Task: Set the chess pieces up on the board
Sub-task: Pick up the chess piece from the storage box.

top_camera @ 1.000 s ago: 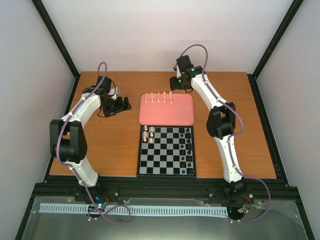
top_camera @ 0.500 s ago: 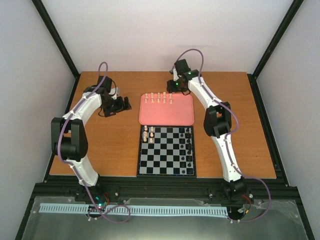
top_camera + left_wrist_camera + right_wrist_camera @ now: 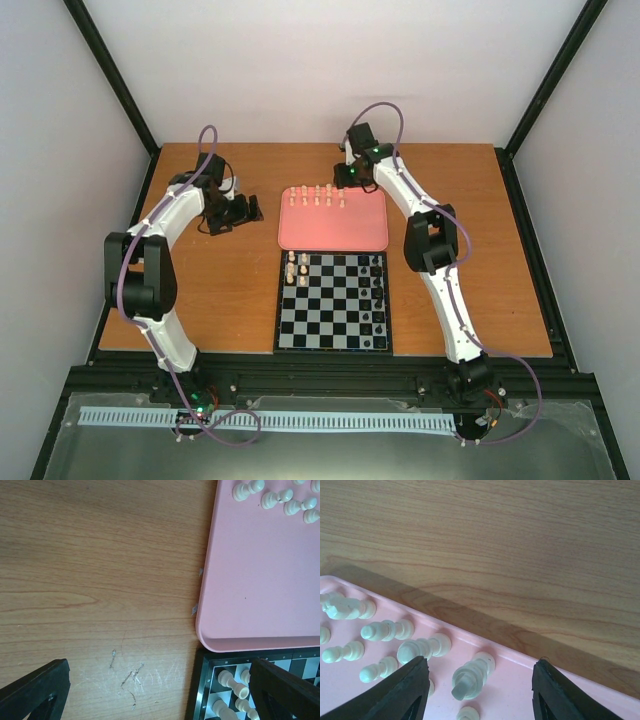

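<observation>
The small pale cream chess pieces (image 3: 316,196) are in two groups. Most stand in a loose double row along the far edge of the plain pink rounded-corner tray (image 3: 333,232). A few stand on the left-hand files of the flat black-and-white chequered board (image 3: 330,320), which lies just in front of the tray. Tiny black chess pieces (image 3: 378,295) fill the board's right-hand file.

The right gripper (image 3: 480,661) hangs over the middle of the tray's far edge. Its jaws are well apart and hold nothing. One cream piece (image 3: 470,676) sits between the fingers.

Probable faults:

- **Neighbour strike.** A second cream piece (image 3: 422,647) stands just beside the left finger. A straight descent could topple it and knock over others in the row.
- **Off-centre closure.** The target piece sits nearer the left finger. Uneven contact may push it over or squeeze it out of the grip.
- **Rim contact.** The tray wall runs close under the right finger. Landing on it would shift the tray and could nudge the board.
- **Placement.** The cream pieces already on the board are packed closely, so a wide release could upset them.

The left gripper (image 3: 157,667) has its jaws wide apart and empty. It is over the bare brown wooden table (image 3: 480,250), beside the tray's left edge and the board's far left corner. Both arms could collide if they reach for the board together.
</observation>
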You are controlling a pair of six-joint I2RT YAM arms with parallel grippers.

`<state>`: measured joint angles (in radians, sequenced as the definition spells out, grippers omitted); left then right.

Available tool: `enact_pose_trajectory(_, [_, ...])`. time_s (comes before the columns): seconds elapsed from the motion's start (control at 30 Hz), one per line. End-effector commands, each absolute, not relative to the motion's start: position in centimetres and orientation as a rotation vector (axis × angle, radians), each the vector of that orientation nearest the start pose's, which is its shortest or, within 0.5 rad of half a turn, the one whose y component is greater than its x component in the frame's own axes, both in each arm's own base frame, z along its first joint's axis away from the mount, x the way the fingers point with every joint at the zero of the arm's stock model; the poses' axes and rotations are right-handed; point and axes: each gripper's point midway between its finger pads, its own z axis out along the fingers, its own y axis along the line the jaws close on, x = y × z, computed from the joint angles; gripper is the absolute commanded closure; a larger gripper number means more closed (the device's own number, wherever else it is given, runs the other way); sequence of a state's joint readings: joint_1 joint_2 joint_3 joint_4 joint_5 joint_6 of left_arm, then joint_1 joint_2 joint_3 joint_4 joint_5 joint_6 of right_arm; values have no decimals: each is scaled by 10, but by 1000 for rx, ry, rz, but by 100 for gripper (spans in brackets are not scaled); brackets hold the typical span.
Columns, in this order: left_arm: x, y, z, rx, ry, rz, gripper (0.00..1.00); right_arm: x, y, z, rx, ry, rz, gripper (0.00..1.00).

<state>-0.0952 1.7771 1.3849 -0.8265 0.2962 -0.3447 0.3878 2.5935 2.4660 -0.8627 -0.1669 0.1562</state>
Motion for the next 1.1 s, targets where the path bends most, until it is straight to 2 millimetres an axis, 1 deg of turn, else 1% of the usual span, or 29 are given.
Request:
enact_pose_trajectory(0.0, [411,-86,118,-264,2772,-523,0,582,266,73,-348,2543,400,43])
enact_pose_trajectory(0.37, [412,-87,114,-265,2781,-526,0,589,268,62,-341,2540,398,46])
enact_pose_trajectory(0.57, [412,-87,112,-267,2788,-528,0,591,269,60,-340,2532,400,51])
enact_pose_trajectory(0.67, [412,-88,112,-267,2790,-530,0,590,270,55,-344,2542,407,53])
enact_pose_trajectory(0.83, [412,-88,110,-270,2795,-535,0,587,271,49,-349,2560,420,54])
enact_pose_trajectory(1.07, [411,-88,110,-268,2795,-529,0,588,272,48,-350,2557,423,58])
